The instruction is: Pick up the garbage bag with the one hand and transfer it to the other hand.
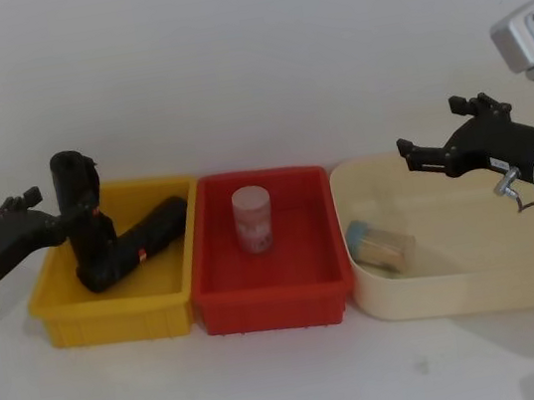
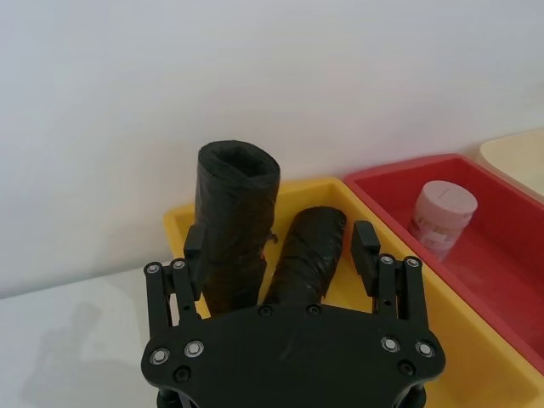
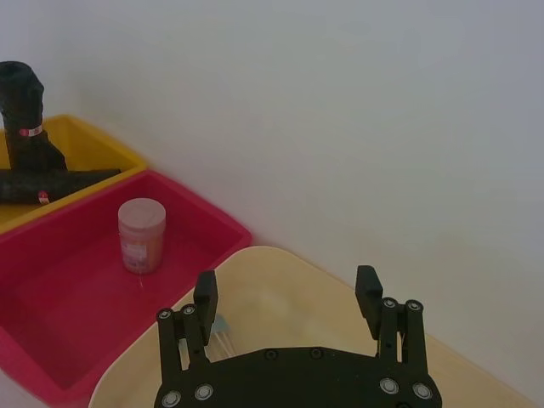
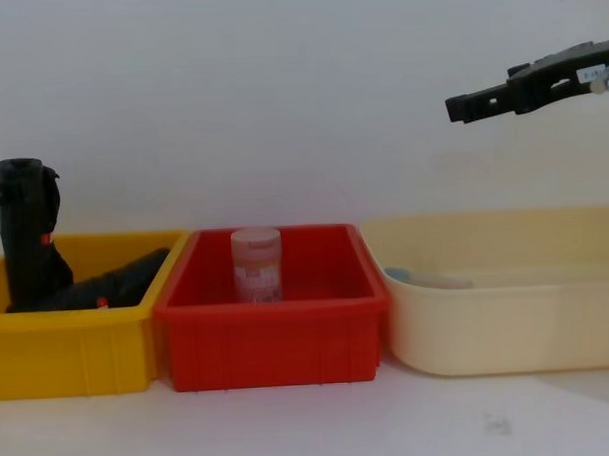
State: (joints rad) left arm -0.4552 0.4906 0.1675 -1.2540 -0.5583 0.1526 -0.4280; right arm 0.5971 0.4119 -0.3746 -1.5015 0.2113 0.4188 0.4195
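Observation:
One garbage bag [image 1: 81, 220], a black roll with a small red label, stands upright in the yellow bin [image 1: 114, 318]. A second black roll [image 1: 150, 236] lies slanted beside it. My left gripper [image 1: 62, 208], on the teal-lit arm, is at the upright roll. In the left wrist view the left gripper [image 2: 280, 246] is open, and the upright garbage bag [image 2: 236, 225] sits just inside one finger [image 2: 194, 248], with the lying roll [image 2: 308, 251] also between the fingers. My right gripper [image 1: 429, 127], on the blue-lit arm, hovers open over the beige tub [image 1: 461, 287], well apart from both rolls.
A red bin [image 1: 272, 300] sits between the yellow bin and the tub, with a pale pink jar [image 1: 254, 219] standing in it. A clear container of thin sticks [image 1: 379, 244] lies in the tub. The bins touch side by side, and bare white table lies in front.

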